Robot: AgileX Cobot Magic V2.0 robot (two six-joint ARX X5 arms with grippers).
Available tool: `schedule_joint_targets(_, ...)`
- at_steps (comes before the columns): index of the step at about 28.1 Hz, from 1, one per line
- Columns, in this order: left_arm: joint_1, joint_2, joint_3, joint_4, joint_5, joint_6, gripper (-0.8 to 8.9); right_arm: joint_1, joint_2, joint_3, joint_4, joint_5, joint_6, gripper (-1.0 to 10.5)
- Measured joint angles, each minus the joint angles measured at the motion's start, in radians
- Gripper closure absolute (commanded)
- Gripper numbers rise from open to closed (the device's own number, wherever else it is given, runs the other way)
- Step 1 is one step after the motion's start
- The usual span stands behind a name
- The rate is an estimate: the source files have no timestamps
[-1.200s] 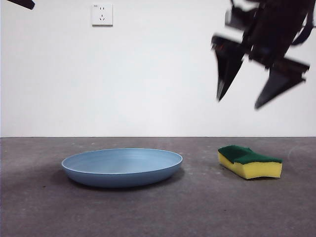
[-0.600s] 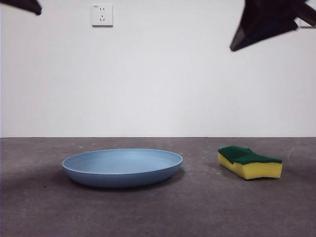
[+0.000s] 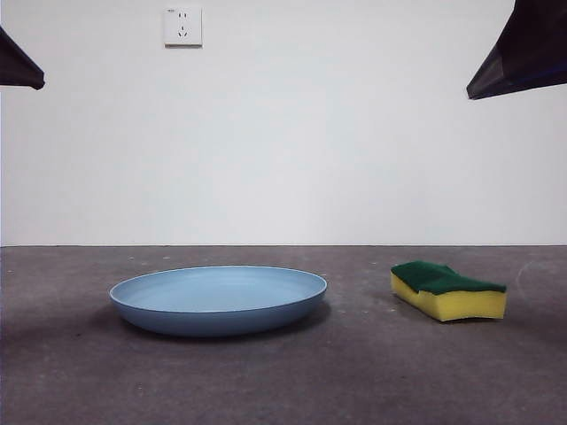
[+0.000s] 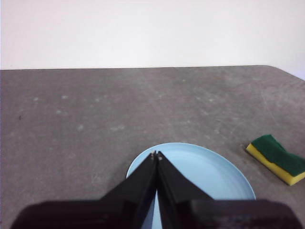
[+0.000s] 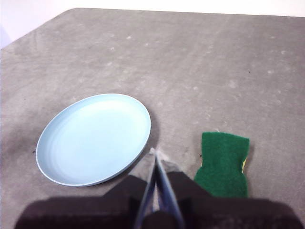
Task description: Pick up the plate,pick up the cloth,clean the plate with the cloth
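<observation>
The light-blue plate point(image 3: 219, 299) lies flat on the grey table, left of centre. It also shows in the left wrist view point(image 4: 205, 176) and the right wrist view point(image 5: 93, 138). The cloth, a yellow sponge with a green top point(image 3: 448, 289), lies to the plate's right, apart from it; it shows in the left wrist view point(image 4: 279, 158) and the right wrist view point(image 5: 223, 164). My left gripper point(image 4: 156, 154) is shut and empty, high up on the left. My right gripper point(image 5: 153, 151) is shut and empty, high up on the right. In the front view only black tips show at the top corners.
A white wall with a socket point(image 3: 182, 26) stands behind the table. The grey table top point(image 3: 354, 372) runs across the whole front view.
The arm at the top right has risen and drawn back toward the right edge, its jaws going from open to shut. The black tip at the top left has come lower.
</observation>
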Motion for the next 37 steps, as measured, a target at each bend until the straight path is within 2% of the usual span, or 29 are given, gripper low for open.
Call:
schedule_joint_targets(12,0.0,-0.001,0.0,-0.116,0.0,0.0,8.14,0.0,0.0,0.0,0.0,0.0,0.0,9.5)
schedule_joint_targets(15,0.01,-0.014,0.0,-0.175,-0.028,0.037,8.14,0.0,0.0,0.0,0.0,0.0,0.0,9.5)
schedule_joint_targets(18,0.096,-0.063,-0.006,-0.22,0.0,0.079,8.14,0.0,0.0,0.0,0.0,0.0,0.0,9.5)
schedule_joint_targets(21,0.232,-0.138,-0.048,-0.209,0.131,0.098,8.14,0.0,0.0,0.0,0.0,0.0,0.0,9.5)
schedule_joint_targets(23,0.316,-0.188,-0.092,-0.196,0.185,0.106,8.14,0.0,0.0,0.0,0.0,0.0,0.0,9.5)
schedule_joint_targets(26,0.422,-0.272,-0.174,-0.178,0.196,0.109,8.14,0.0,-0.001,0.0,0.0,0.0,0.0,9.5)
schedule_joint_targets(30,0.481,-0.396,-0.256,-0.17,0.197,0.114,8.14,0.0,-0.001,0.0,0.0,0.0,0.0,9.5)
schedule_joint_targets(37,0.525,-0.473,-0.297,-0.21,0.197,0.136,8.14,0.0,-0.001,0.0,0.0,0.0,0.0,9.5)
